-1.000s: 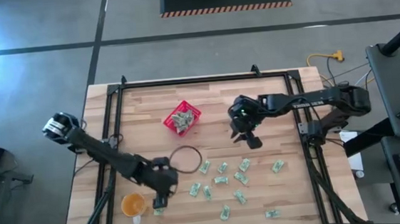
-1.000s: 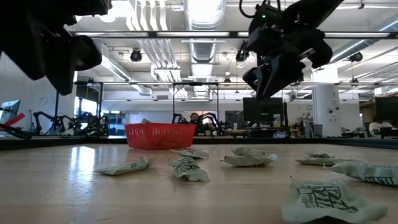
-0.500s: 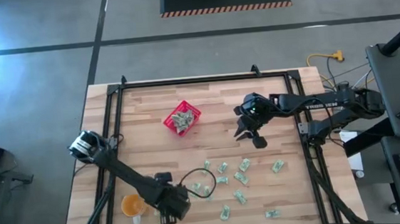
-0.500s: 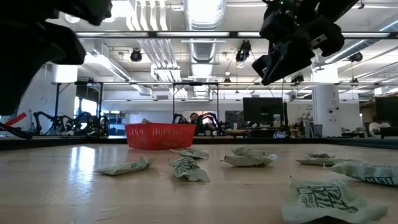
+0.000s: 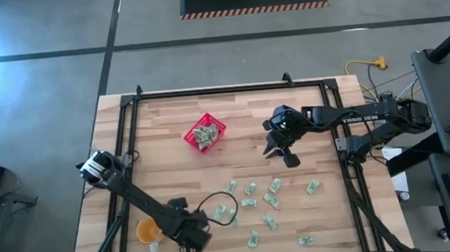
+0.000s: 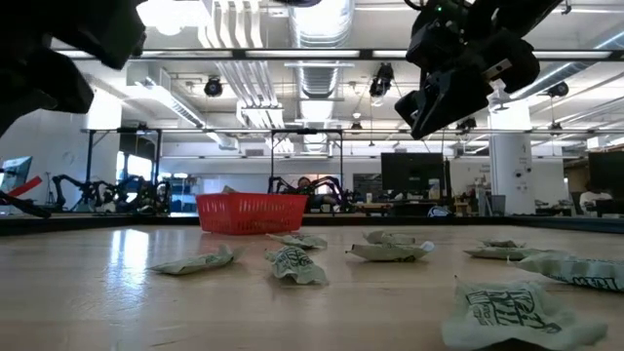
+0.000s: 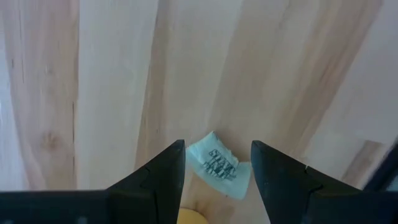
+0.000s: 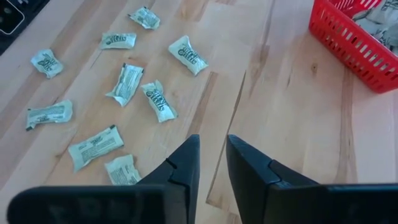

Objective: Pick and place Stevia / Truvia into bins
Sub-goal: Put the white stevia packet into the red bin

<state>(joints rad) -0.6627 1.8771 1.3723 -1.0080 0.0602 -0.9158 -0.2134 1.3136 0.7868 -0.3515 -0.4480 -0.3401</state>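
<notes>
The basket [image 5: 205, 133] sits well to the left of the right claw [image 5: 281, 149], packets inside it. Loose packets [image 5: 252, 202] lie scattered nearer the table's front edge than that claw. The left claw [image 5: 187, 243] hangs beside a cup [image 5: 149, 229], 1 packet [image 7: 214, 164] lying beyond its fingertips.

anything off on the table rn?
One oddity: a dark cable loop sticks out from the left gripper, above the loose packets. The packets look crumpled, and the basket sits skewed to the table edges. Nothing looks spilled or broken.
</notes>
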